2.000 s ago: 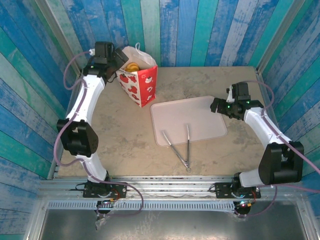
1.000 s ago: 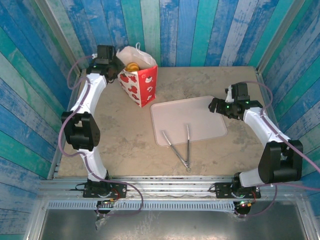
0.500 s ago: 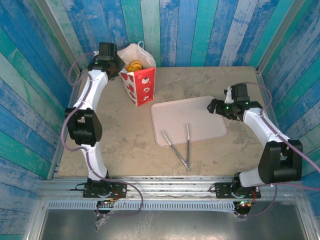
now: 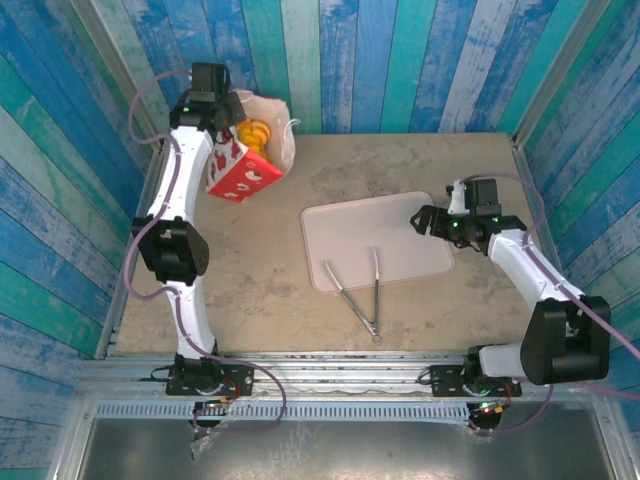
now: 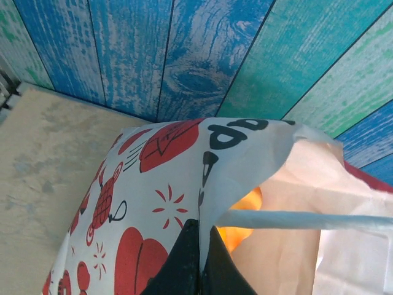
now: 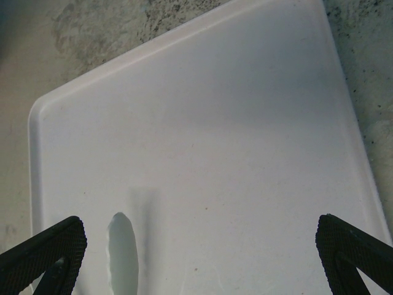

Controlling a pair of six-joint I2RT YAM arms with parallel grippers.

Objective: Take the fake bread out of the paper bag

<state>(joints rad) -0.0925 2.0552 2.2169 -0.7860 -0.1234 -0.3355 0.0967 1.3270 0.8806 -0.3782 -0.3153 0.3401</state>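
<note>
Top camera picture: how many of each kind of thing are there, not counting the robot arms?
Red paper bag with white prints: 1
Pale pinkish flat tray: 1
Silver metal tongs: 1
Orange-golden fake bread inside the bag: some, too hidden to count
Total: 3, plus the bread

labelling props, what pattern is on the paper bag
The small paper bag shows red heart-like prints and black marks on white; left wrist view.

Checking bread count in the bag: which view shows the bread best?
Top external: it looks into the tilted bag at the bread. Left wrist catches an orange sliver of it behind the bag's rim.
</note>
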